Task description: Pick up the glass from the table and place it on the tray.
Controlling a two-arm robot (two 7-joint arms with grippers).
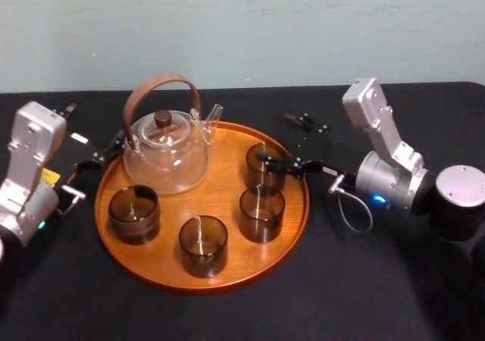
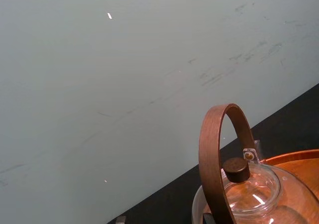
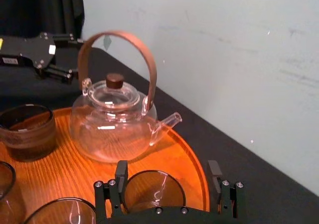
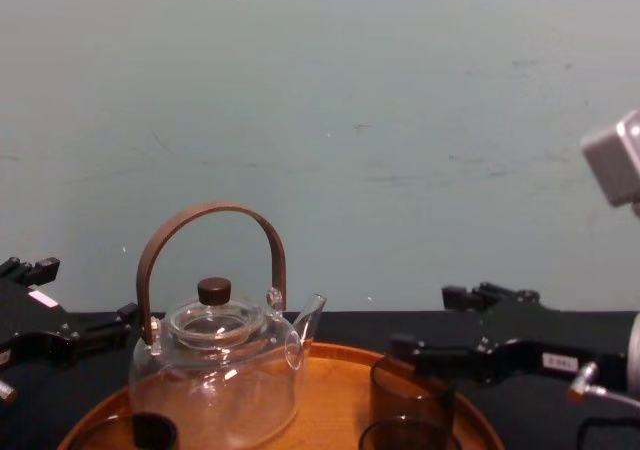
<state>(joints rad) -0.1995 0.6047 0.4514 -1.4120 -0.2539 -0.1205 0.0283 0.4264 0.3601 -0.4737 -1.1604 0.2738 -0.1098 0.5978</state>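
Black matte cloth-like top covers the table (image 1: 379,295) from edge to edge, and I see the round wooden tray (image 1: 170,216) lying flat on it, with bare black surface all around the tray's rim. Behind the tray the table ends at a pale grey-green wall (image 1: 242,30) marked with faint scuffs and scratches; from the right wrist camera a dark curtain (image 3: 50,5) hangs beyond the tray's far left side. The glass (image 1: 265,167) I am working stands upright inside the tray, at its right rear, just inside the rim. My right gripper (image 3: 167,169) reaches in over the tray's right rim with its fingers (image 3: 121,176) spread apart, one over the glass and the other out behind it, not clamped on it; I cannot tell whether either finger touches the glass. Three more smoky glasses (image 1: 203,244) stand on the tray, one just in front of the first, one at the tray's front and one at its left. A clear teapot (image 1: 168,148) with a brown hoop handle and a dark lid knob sits at the tray's left rear. My left gripper (image 1: 98,155) waits just outside the tray's left rear rim, near the teapot, its fingers parted and holding nothing. A grey cable (image 1: 352,212) loops over the black top to the right of the tray.
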